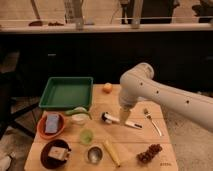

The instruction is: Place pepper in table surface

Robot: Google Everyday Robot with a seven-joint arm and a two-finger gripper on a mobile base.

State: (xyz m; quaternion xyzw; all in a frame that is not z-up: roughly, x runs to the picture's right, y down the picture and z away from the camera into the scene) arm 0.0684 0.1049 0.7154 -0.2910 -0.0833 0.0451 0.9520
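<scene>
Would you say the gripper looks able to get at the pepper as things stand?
Probably yes. The gripper hangs over the table, to the right of the pepper in the camera view. Only a low black-and-white tool lies between them, and nothing covers the pepper from above.
</scene>
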